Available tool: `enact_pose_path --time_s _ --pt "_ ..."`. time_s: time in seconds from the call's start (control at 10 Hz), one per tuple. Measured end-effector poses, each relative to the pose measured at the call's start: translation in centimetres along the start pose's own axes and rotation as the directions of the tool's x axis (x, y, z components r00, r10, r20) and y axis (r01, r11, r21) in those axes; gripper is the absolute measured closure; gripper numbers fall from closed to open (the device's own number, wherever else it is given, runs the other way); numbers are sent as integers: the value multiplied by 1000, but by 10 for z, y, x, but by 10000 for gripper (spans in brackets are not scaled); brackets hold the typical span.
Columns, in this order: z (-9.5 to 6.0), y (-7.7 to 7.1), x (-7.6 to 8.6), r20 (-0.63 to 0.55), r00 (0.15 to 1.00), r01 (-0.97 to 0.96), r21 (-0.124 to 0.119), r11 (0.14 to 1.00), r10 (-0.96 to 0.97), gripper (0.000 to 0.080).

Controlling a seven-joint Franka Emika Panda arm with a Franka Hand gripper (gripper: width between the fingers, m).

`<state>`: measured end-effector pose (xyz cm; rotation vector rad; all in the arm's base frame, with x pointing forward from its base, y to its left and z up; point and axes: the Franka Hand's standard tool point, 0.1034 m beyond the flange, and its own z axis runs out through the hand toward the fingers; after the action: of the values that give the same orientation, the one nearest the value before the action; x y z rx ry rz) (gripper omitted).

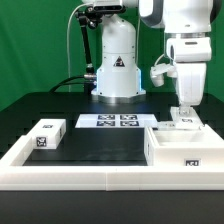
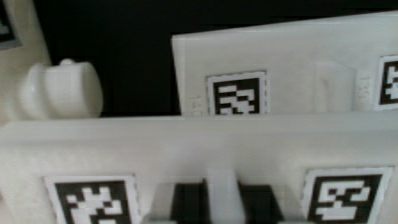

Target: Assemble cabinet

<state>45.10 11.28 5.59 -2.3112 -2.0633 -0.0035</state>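
The cabinet (image 1: 170, 150), a large white box with a tag on its front, lies at the exterior view's right front. My gripper (image 1: 183, 108) hangs just behind it, with its fingers down on a small white tagged panel (image 1: 184, 122). In the wrist view the dark fingertips (image 2: 183, 203) stand close together at the gripper (image 2: 212, 202), with a thin white strip of that panel (image 2: 151, 150) between them. A second white tagged face (image 2: 267, 60) lies beyond it. Another small white tagged block (image 1: 47, 133) sits at the exterior view's left.
The marker board (image 1: 108, 121) lies in the middle, in front of the robot base (image 1: 117, 70). A long low white border rail (image 1: 90, 172) runs along the front. A rounded white knob (image 2: 59, 90) shows beside the panels in the wrist view.
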Motion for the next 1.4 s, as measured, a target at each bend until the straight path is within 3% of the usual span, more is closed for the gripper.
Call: enact_pose_path --time_s 0.4,1.0,1.4 --pt "-6 2 -1 3 1000 2 -7 1000 -2 729" --pt "-5 4 -2 11 1000 -3 11 1000 3 729" --pt "-2 24 3 -4 1000 -12 2 1000 12 729"
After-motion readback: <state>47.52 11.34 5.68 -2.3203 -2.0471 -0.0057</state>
